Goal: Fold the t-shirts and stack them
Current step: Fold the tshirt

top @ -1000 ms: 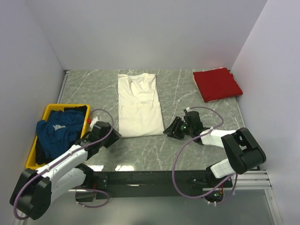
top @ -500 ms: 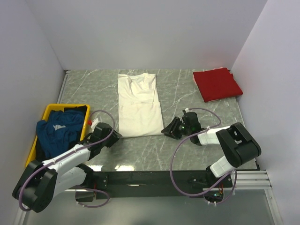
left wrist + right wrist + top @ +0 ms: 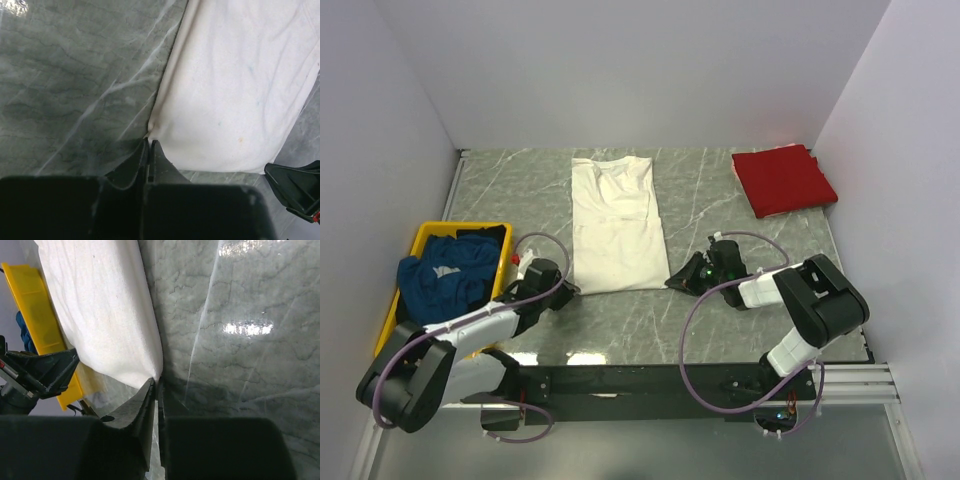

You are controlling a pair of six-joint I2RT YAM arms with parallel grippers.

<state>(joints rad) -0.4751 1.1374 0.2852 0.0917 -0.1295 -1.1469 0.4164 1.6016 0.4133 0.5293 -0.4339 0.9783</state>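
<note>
The cream-white t-shirt (image 3: 615, 225) lies flat in a long folded strip at the table's middle. My left gripper (image 3: 566, 289) is shut on its near left corner; in the left wrist view the cloth (image 3: 235, 90) puckers right at the closed tips (image 3: 149, 141). My right gripper (image 3: 672, 281) is shut on the near right corner, whose white edge (image 3: 100, 305) runs into the pinched tips (image 3: 158, 381). A folded red t-shirt (image 3: 783, 180) sits at the back right. The dark blue t-shirt (image 3: 445, 275) is bunched in the yellow tray (image 3: 460, 228).
The yellow tray stands at the left edge, close behind my left arm, and shows in the right wrist view (image 3: 35, 305). White walls close the table on the left, back and right. Bare marble lies between the white and red shirts.
Both grippers have gone from open to shut on the white shirt's near corners. Each has crept slightly inward toward the shirt's hem.
</note>
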